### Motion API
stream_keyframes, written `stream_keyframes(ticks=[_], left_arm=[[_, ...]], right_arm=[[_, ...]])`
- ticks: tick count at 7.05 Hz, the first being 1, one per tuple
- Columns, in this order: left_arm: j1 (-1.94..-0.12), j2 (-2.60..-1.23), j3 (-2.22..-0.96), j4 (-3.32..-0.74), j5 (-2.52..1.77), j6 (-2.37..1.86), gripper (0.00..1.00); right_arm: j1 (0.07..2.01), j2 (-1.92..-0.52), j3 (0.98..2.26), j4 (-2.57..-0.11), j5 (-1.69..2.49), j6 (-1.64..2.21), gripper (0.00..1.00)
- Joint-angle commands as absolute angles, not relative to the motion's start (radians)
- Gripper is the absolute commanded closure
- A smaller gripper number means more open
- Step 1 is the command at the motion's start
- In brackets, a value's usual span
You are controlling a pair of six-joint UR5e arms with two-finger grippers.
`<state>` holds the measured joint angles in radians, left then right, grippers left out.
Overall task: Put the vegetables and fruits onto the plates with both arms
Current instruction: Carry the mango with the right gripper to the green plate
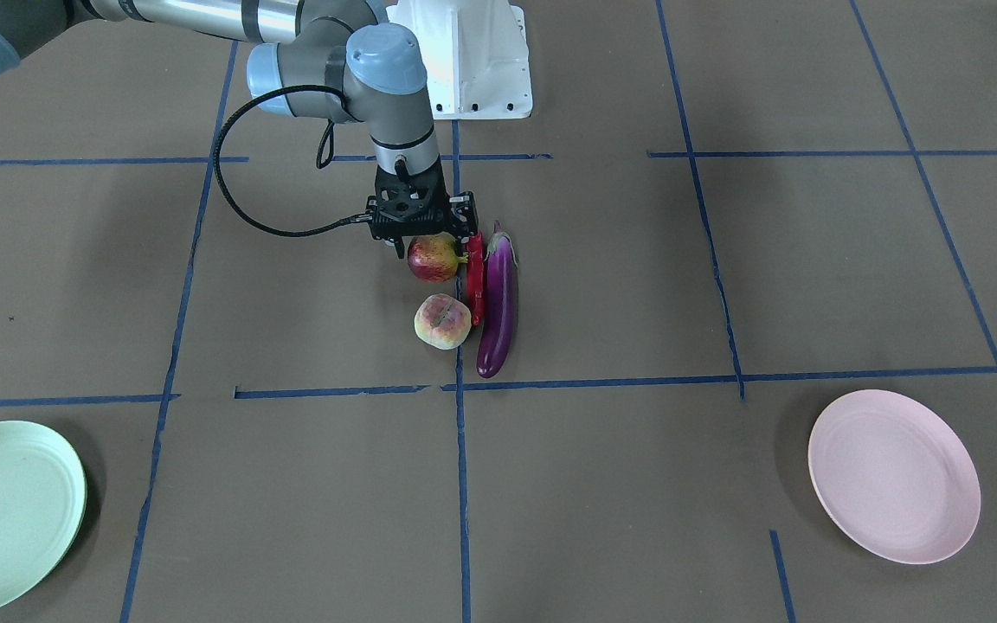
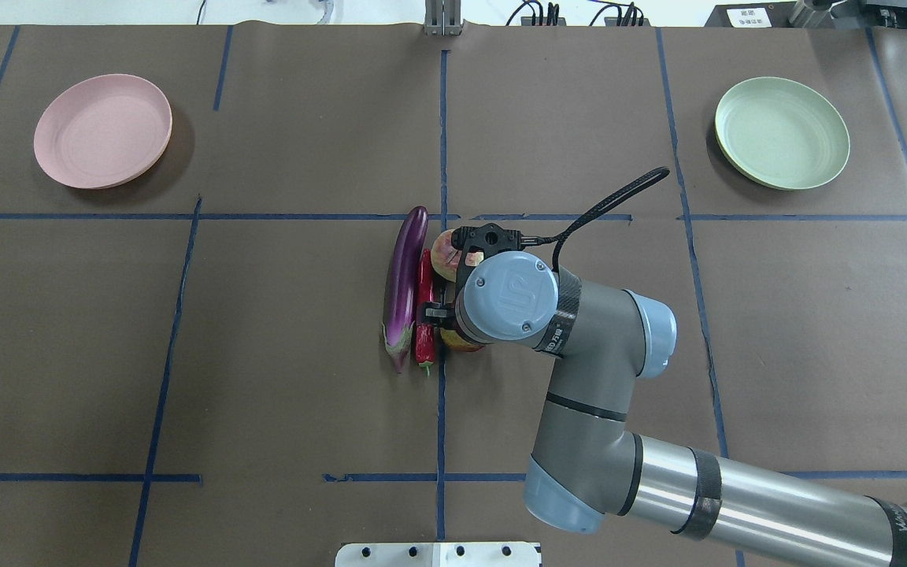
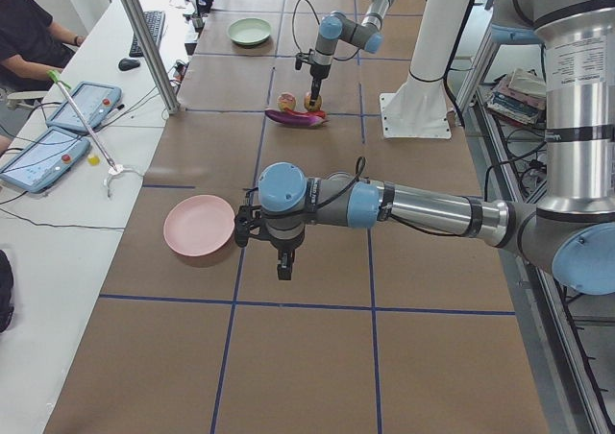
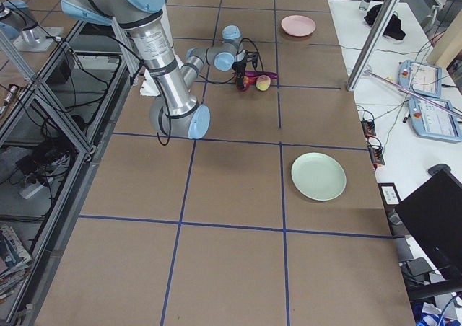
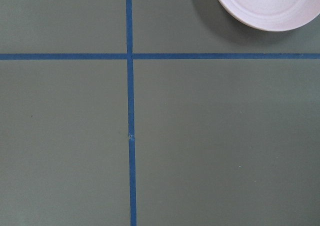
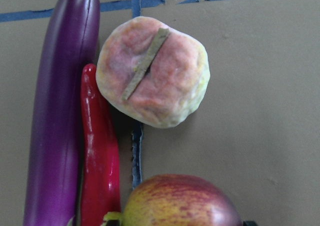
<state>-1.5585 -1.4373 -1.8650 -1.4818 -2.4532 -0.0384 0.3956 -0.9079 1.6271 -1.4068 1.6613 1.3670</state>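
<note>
The purple eggplant (image 1: 498, 303), red chili (image 1: 475, 281), red-and-yellow pomegranate (image 1: 434, 258) and pale peach (image 1: 442, 321) lie bunched together at the table's middle. My right gripper (image 1: 434, 247) hangs straight down over the pomegranate, jaws open, one on each side of it. The right wrist view shows the pomegranate (image 6: 175, 201) at its bottom edge, with the peach (image 6: 152, 71), chili (image 6: 100, 161) and eggplant (image 6: 60, 111) beyond. My left gripper (image 3: 284, 273) hovers beside the empty pink plate (image 3: 199, 228); I cannot tell whether it is open or shut. The mint green plate (image 1: 5, 515) is empty.
The pink plate (image 2: 103, 130) sits at the far left corner and the green plate (image 2: 782, 132) at the far right in the overhead view. The white base block (image 1: 472, 61) stands behind the produce. Blue tape lines cross the brown table.
</note>
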Motion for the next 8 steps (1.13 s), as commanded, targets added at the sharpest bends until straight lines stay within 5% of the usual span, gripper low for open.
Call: stream_keyframes(ticks=[1,4,6,8], left_arm=[[-1.559,-1.436,-1.864,-1.482,-2.453,-0.038,0.00],[-1.557,-1.437,-1.865,-1.482,-2.454,-0.038,0.00],[-1.559,-1.450,-1.864,-1.482,-2.451,-0.037,0.00],[-1.557,-1.450,-1.855,-1.483,-2.447,-0.031,0.00]], right_arm=[[0.402,-0.913,1.643,-1.420,1.663,1.368,0.97],[0.518,-1.088,1.981,-1.656,1.707,1.294,1.00],[0.688,-1.176,1.945,-1.651,1.718,1.022,1.00],[0.938,-1.172,1.756,-1.625,1.884,0.741,1.00]])
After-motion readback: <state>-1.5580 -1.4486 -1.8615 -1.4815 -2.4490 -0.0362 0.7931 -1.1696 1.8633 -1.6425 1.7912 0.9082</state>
